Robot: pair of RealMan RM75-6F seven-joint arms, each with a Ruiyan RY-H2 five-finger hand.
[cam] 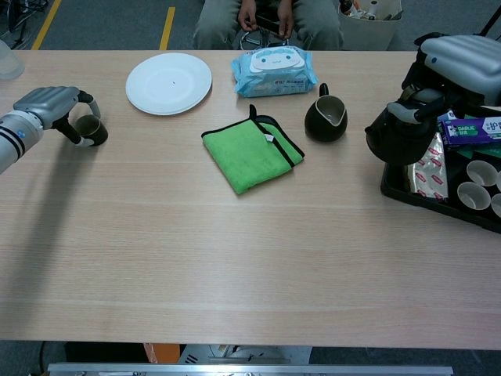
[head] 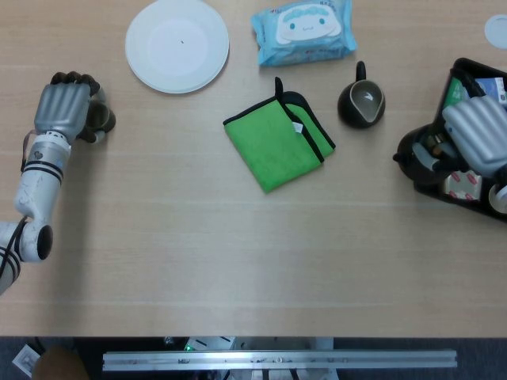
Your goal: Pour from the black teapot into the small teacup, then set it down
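- Head view, left hand [head: 62, 108]: the fingers are curled around the small teacup [head: 101, 119], which stands on the counter [head: 238, 253] at the far left. The cup shows only partly from under the hand.
- Head view, right hand [head: 478, 134]: placed over the black teapot [head: 418, 157] at the right edge, fingers bent down around its top. Whether the grip is closed on the handle cannot be told from this view.
- Head view, other items: a white plate [head: 177, 45], a blue wipes pack [head: 303, 31] printed with a cartoon face, a folded green cloth [head: 277, 141] with black trim, and a dark pitcher [head: 361, 100]. The black tray [head: 459, 194] at right carries packets and cups; its print is too small to read.
- Chest view, left hand [cam: 53, 106]: fingers and thumb wrap the small teacup [cam: 91, 130], cup base on the counter [cam: 235, 258].
- Chest view, right hand [cam: 458, 59]: fingers hooked over the handle of the black teapot [cam: 399, 133], at the near corner of the black tray [cam: 423, 196].
- Chest view, labels: a dark blue box [cam: 472, 129] on the tray reads "DARLIE".
- Chest view, surroundings: pale wood-grain counter; behind it a seated person [cam: 268, 19], grey floor with a yellow line [cam: 167, 25].
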